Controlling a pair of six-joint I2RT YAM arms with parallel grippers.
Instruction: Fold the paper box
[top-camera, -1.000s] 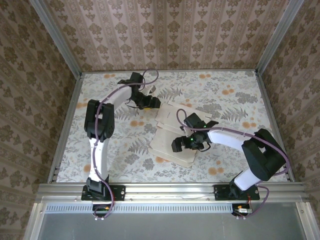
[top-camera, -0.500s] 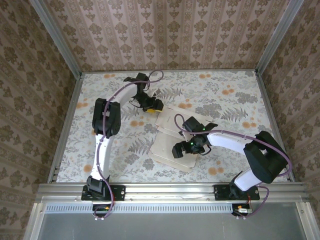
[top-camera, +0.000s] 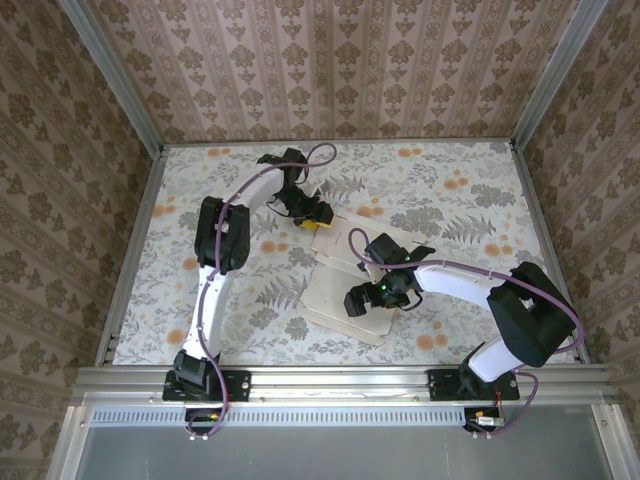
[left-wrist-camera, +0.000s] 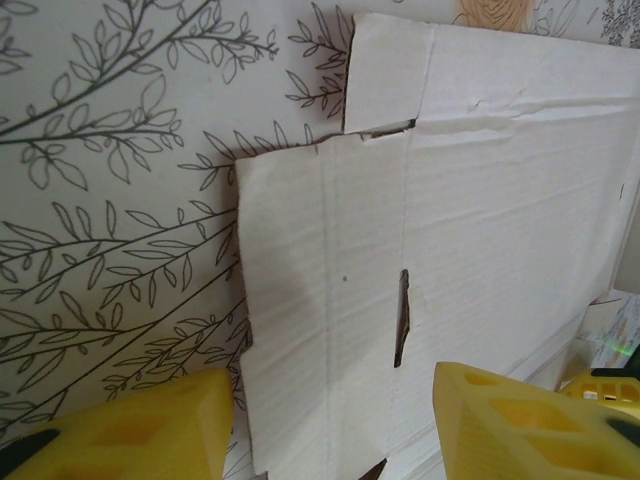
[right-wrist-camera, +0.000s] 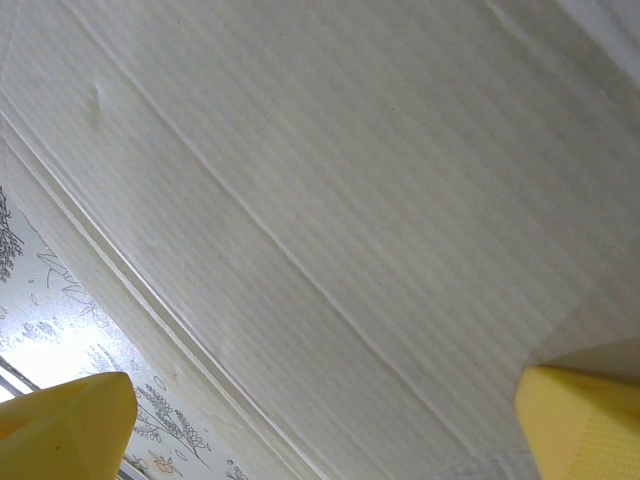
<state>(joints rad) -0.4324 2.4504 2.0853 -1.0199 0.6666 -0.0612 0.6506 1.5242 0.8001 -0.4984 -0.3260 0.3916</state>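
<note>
Two arms reach over the floral table (top-camera: 450, 200) in the top view, and one paper box (top-camera: 325, 295) lies flat and unfolded near its middle, whitish face up. The left gripper (top-camera: 312, 218) sits at the box's far-left corner and the right gripper (top-camera: 358, 300) over its near half. Both are too small there to judge their jaws, and the right arm hides part of the card.

From the left wrist, the left gripper (left-wrist-camera: 330, 385) shows two yellow fingers (left-wrist-camera: 140, 430) standing apart, cut off by the bottom edge and clamping nothing. The box (left-wrist-camera: 480, 200) lies beyond them on the table (left-wrist-camera: 100, 150), its right part running out of frame. One dark slit (left-wrist-camera: 402, 315) shows in the card.

From the right wrist, the right gripper (right-wrist-camera: 325, 400) is spread wide — two yellow fingers (right-wrist-camera: 65, 420) at the lower corners, both cropped, gripping nothing visible. The creased box (right-wrist-camera: 350, 200) crosses nearly the whole view, its edges cut off; a strip of table (right-wrist-camera: 60, 330) shows lower left.
</note>
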